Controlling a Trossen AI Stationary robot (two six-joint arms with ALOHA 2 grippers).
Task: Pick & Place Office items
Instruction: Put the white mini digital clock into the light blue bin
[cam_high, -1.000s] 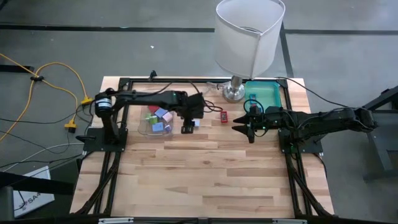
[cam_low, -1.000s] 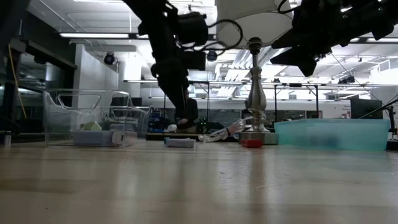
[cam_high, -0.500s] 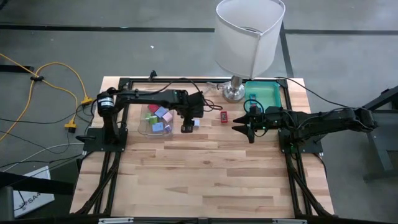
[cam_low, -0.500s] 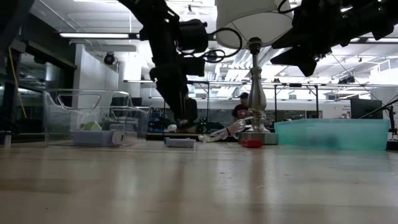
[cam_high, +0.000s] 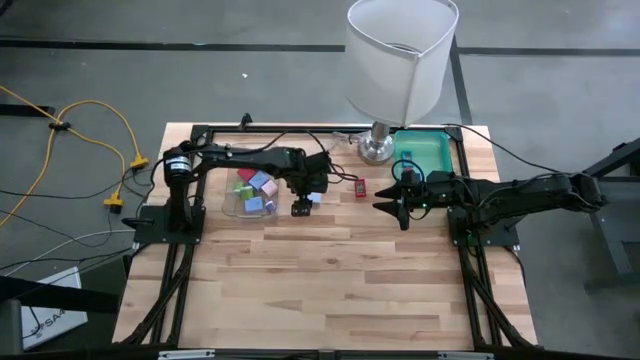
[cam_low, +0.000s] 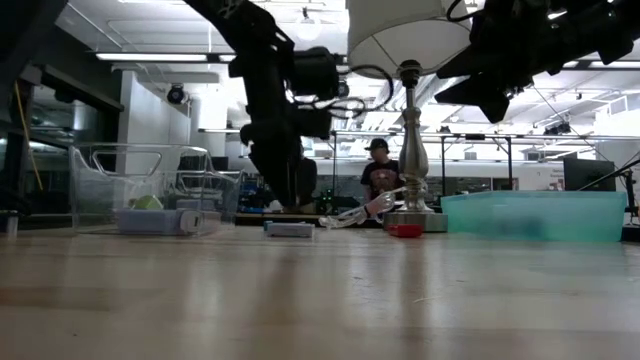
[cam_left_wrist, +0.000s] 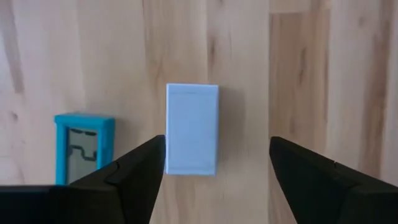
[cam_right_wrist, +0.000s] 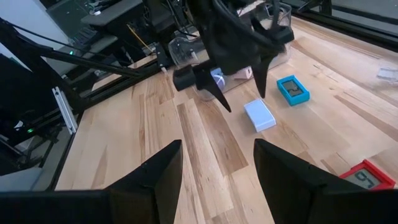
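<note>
A light blue block (cam_left_wrist: 191, 129) lies flat on the wooden table, also seen as the block (cam_right_wrist: 259, 115) in the right wrist view. My left gripper (cam_left_wrist: 214, 149) hangs just above it, pointing down and open, one finger on either side of the block without touching it. A small teal item (cam_left_wrist: 84, 149) lies beside the block. A red item (cam_high: 360, 188) lies near the lamp's foot. My right gripper (cam_high: 383, 207) waits open over the table's right half, holding nothing.
A clear bin (cam_high: 248, 192) with several small coloured pieces stands at the left gripper's left. A teal tray (cam_high: 425, 152) sits at the far right. A big white-shaded lamp (cam_high: 400, 60) stands at the far edge, and a cable lies by its foot. A person stands in the room behind.
My left gripper has come down a little toward the light blue block, and in the low view its fingers stand wider apart than before. The block and the other pieces have stayed where they were.
</note>
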